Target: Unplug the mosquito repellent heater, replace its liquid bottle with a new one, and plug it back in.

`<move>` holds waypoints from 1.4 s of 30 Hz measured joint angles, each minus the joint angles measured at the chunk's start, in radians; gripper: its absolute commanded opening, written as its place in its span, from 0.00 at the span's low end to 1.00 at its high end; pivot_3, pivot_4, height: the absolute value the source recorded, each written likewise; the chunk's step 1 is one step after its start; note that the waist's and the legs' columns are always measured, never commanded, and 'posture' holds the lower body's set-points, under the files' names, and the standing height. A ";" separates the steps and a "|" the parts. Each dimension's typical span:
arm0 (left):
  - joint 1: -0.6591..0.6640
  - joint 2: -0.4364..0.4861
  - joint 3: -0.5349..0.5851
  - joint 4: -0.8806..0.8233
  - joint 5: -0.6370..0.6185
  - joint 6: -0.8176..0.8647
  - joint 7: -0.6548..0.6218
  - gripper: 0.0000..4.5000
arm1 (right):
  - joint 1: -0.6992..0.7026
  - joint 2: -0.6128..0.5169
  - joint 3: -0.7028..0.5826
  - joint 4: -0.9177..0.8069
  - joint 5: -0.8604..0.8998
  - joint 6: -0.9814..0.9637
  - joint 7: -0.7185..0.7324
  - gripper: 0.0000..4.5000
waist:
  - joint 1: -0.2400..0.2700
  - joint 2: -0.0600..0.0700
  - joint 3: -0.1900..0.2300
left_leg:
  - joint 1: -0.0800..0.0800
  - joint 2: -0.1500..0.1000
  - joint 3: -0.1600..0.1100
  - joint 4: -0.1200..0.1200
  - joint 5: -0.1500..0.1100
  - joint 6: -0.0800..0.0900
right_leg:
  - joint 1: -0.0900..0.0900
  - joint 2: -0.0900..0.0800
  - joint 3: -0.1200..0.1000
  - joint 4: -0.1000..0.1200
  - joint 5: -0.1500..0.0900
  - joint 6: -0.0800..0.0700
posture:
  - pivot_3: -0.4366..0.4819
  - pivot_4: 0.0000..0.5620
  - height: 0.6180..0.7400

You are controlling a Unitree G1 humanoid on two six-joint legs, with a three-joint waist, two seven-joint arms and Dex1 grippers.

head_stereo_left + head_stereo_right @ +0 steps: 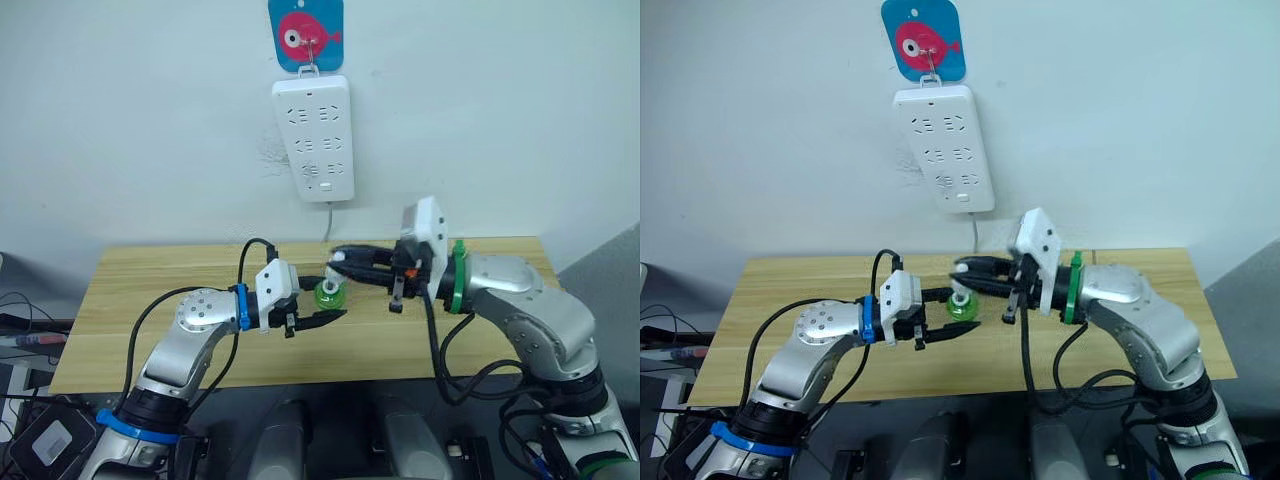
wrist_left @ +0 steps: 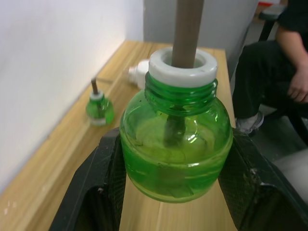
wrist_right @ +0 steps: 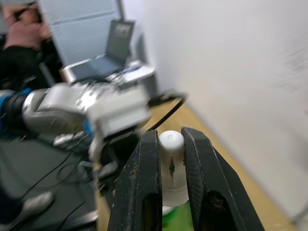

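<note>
My left gripper point(image 1: 322, 303) is shut on a green liquid bottle point(image 2: 175, 144) with a white collar and a brown wick, holding it well above the table. Right over that bottle, my right gripper point(image 3: 171, 139) is shut on a small white cap point(image 3: 172, 144) that is off the wick. A second green bottle point(image 2: 99, 110) with a bare wick stands on the table by the wall. Beside it lies the white mosquito repellent heater point(image 2: 139, 72). Nothing is plugged into the white power strip point(image 1: 313, 138) on the wall.
The wooden table point(image 1: 150, 300) stands against the white wall, and the strip's cord drops behind it. A seated person point(image 2: 284, 72) is beyond the table's right end. A laptop point(image 3: 118, 45) sits on a surface off to the left.
</note>
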 measured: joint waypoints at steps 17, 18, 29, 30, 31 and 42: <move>0.047 0.037 0.019 0.010 0.015 0.002 0.001 0.51 | 0.358 0.106 0.029 0.600 -0.505 -0.602 -0.264 0.07 | -0.006 0.002 0.001 | 0.002 0.001 0.001 -0.001 0.000 0.001 | 0.000 0.001 0.001 0.000 0.000 0.000 | 0.40 0.48 1.00; 0.048 0.038 0.019 0.007 0.014 0.005 0.002 0.51 | 0.344 0.120 0.029 0.639 -0.516 -0.626 -0.271 0.07 | -0.006 0.002 0.001 | 0.002 0.001 0.001 -0.001 0.000 0.001 | 0.000 0.001 0.002 0.000 0.000 0.000 | 0.40 0.48 1.00; 0.063 0.052 0.038 -0.023 0.014 0.029 0.013 0.51 | 0.199 0.200 0.017 0.951 -0.562 -0.764 -0.336 0.07 | 0.002 0.002 0.002 | 0.002 0.001 0.002 -0.002 0.000 0.001 | 0.001 0.001 0.002 0.000 0.000 0.000 | 0.42 0.48 1.00; 0.063 0.053 0.039 -0.024 0.013 0.034 0.014 0.51 | 0.197 0.203 0.016 0.970 -0.564 -0.774 -0.339 0.14 | 0.002 0.003 0.002 | 0.002 0.001 0.002 -0.002 0.000 0.001 | 0.001 0.001 0.002 0.000 0.000 0.000 | 0.42 0.48 1.00; 0.063 0.053 0.040 -0.024 0.013 0.038 0.015 0.51 | 0.197 0.205 0.016 0.983 -0.567 -0.781 -0.341 0.23 | 0.002 0.003 0.002 | 0.002 0.001 0.002 -0.002 0.000 0.001 | 0.001 0.001 0.002 0.000 0.000 0.000 | 0.42 0.48 1.00; 0.055 0.054 0.043 -0.025 0.013 0.040 0.007 0.51 | 0.280 0.195 -0.061 0.711 -0.472 -0.663 -0.310 0.94 | 0.004 0.004 0.003 | 0.001 0.001 0.001 -0.002 0.000 0.001 | 0.000 0.001 0.002 -0.001 0.000 0.000 | 0.40 0.47 1.00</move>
